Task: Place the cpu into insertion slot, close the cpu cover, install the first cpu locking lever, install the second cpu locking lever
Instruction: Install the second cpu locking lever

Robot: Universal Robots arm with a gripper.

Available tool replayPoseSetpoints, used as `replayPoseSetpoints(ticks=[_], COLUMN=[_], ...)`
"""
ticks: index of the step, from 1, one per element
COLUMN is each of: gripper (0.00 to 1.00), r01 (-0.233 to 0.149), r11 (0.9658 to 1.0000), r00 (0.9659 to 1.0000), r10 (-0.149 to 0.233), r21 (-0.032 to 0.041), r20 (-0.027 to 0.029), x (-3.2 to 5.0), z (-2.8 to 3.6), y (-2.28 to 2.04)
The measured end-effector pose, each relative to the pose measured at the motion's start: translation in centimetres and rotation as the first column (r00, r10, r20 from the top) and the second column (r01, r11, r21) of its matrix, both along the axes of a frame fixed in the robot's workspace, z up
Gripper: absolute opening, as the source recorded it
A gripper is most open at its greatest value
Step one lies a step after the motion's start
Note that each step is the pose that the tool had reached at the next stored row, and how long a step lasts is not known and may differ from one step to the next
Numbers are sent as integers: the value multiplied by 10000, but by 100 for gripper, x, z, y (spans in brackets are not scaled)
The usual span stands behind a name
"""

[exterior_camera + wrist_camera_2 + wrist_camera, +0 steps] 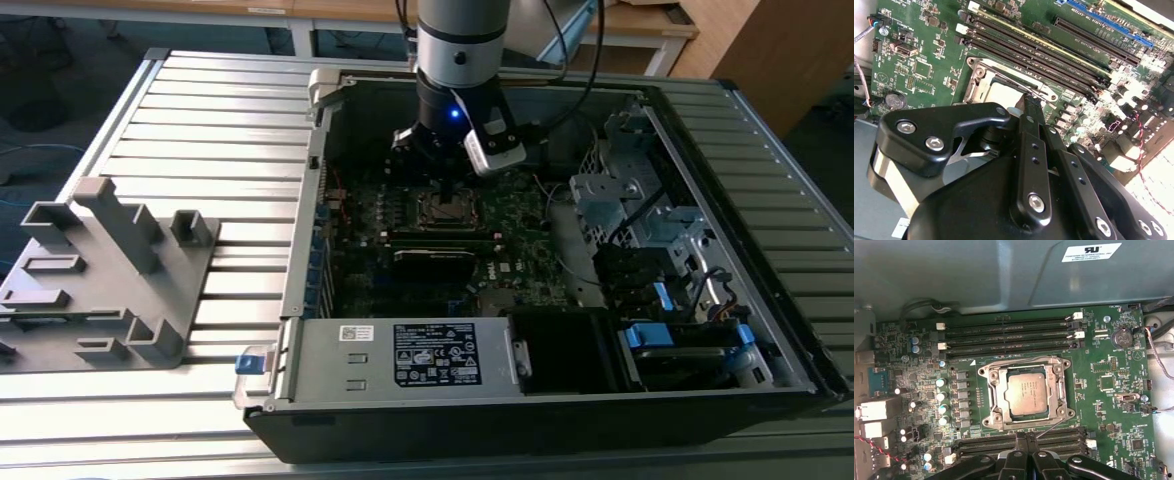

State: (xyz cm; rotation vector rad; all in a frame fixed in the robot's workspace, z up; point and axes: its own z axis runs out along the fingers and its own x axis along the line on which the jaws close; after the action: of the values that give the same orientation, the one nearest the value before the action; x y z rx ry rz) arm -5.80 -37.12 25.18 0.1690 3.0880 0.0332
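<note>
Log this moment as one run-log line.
cpu: seated in socket | cpu cover: closed over it | claw: shut, empty, at socket edge by lever wire | motherboard: inside open case

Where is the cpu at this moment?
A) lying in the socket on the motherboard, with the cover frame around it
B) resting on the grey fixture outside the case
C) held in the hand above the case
A: in the first wrist view the cpu lies flat in the socket, the cpu cover framing it.

We see the dull silver-grey square cpu (1026, 396) in its socket, thin silvery metal cpu cover (1026, 371) around it, between memory slot rows (1009, 332).
</note>
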Motion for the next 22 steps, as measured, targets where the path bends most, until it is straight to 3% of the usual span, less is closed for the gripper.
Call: replayPoseSetpoints(ticks=[7,13,22], gripper=[11,11,11], r01=[0,-25,-35], r11=[10000,10000,10000], r00=[10000,10000,10000], r10=[0,25,35], r21=[0,3,4], r20=[0,1,2], x=[-8,-15,-15], z=[-33,-40,-49], y=[-4,-46,-47])
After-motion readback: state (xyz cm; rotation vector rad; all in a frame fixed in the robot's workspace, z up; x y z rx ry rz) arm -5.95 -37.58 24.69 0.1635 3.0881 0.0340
